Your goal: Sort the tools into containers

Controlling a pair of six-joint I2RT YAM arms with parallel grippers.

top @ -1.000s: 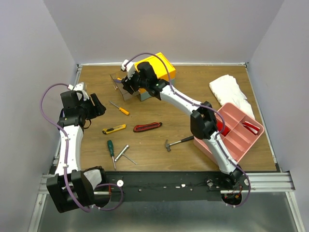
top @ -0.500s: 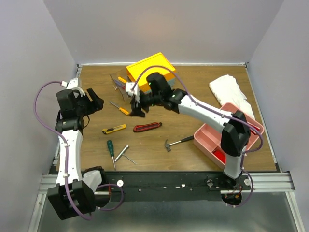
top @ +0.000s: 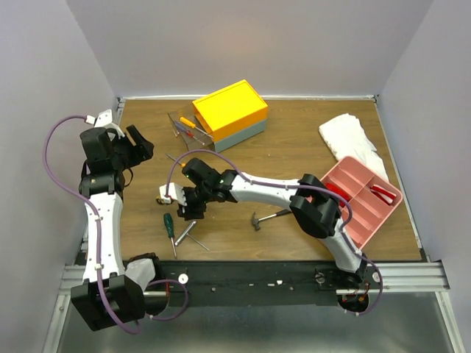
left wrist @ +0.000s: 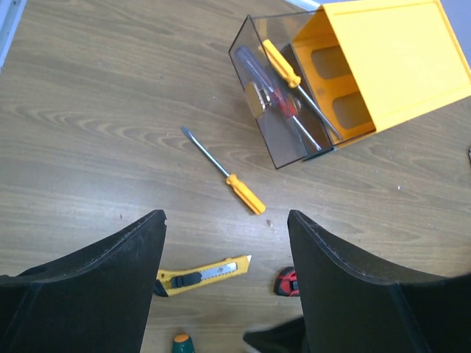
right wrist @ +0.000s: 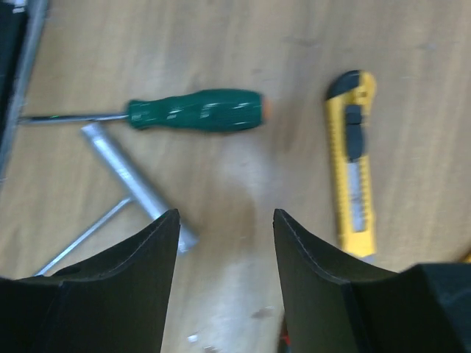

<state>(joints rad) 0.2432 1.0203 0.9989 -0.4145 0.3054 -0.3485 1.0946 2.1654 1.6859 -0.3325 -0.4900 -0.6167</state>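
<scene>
I'm hovering right pincer [right wrist: 224, 219], spread, empty, near green-handled screwdriver [right wrist: 195, 112] lying on wooden tabletop [right wrist: 184, 37] beside silver angled metal wrench [right wrist: 136, 180]. I'm aiming to straddle handle crosswise, clearing wrench. Left pincer [left wrist: 227, 217] spread, empty.

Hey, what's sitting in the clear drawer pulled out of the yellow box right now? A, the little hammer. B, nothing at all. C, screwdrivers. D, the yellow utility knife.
C: in the left wrist view an orange-handled screwdriver and a purple-handled screwdriver lie inside the clear drawer.
</scene>
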